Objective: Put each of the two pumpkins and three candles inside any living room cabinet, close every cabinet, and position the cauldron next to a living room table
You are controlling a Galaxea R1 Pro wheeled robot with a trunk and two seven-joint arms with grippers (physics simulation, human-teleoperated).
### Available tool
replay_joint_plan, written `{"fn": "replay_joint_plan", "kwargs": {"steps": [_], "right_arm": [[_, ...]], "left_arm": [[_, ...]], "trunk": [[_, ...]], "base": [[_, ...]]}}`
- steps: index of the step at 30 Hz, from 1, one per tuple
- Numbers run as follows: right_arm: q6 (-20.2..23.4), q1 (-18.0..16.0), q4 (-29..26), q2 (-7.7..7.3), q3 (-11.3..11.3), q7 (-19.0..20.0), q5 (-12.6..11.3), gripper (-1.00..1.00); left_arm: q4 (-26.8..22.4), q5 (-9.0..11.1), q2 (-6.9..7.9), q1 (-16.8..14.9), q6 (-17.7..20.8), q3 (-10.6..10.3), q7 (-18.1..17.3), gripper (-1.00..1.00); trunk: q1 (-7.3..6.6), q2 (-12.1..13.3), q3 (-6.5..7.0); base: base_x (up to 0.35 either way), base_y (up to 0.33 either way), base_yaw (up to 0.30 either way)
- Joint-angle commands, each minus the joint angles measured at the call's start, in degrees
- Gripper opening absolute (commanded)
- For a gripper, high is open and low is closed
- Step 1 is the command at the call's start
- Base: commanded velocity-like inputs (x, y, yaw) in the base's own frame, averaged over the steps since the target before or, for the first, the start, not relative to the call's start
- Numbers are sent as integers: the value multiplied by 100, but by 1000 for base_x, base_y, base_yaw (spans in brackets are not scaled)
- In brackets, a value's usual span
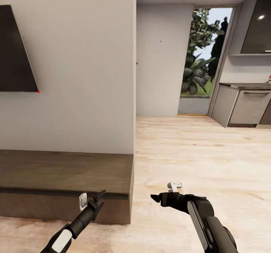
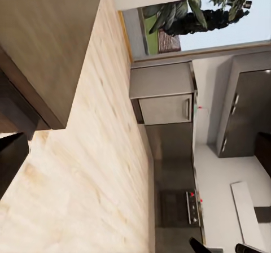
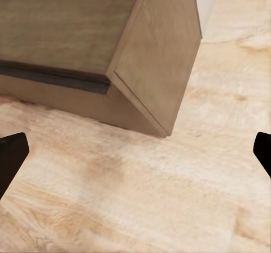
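Presently, the following is being recorded.
Floor [image 1: 195, 151]: pale wood boards are being seen across the room and through to a kitchen area at the far right.
Wall [image 1: 75, 76]: a plain light partition is being seen rising behind the low unit, with a dark flat panel [image 1: 15, 49] mounted at its upper left.
Cabinet [image 1: 64, 177]: the long low dark-brown wood unit is being seen against the wall at lower left; its fronts are being shown flush, with a dark recess running under the top. Its end corner [image 3: 152, 66] is being viewed close up in the right wrist view.
Doorway [image 1: 205, 61]: greenery and sky are being shown beyond it.
Kitchen units [image 1: 244, 104]: grey fronts are being seen at far right.
Right gripper [image 1: 160, 198]: it is being held over bare floor just beside the cabinet's end; the fingers [image 3: 11, 151] are being shown wide apart, with nothing between them.
Left gripper [image 1: 98, 197]: it is being held in front of the cabinet's right end; the jaws appear slightly apart and empty, though this cannot be told for certain.
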Motion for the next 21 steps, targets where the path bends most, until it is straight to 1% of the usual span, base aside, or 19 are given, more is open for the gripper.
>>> {"fn": "replay_joint_plan", "kwargs": {"steps": [1,8,21], "right_arm": [[34,-3,-5,1,-5,-4,-28,100],[34,-3,-5,1,-7,-3,-28,100],[28,-3,-5,1,-7,-13,-28,100]], "left_arm": [[4,31,0,-5,51,12,-12,100],[4,32,1,-5,51,19,-29,100],[4,24,2,-5,51,21,-162,100]], "trunk": [[22,-44,-31],[175,-325,-184],[461,-846,-423]], "base": [[0,0,90],[0,0,50],[0,0,6]]}}
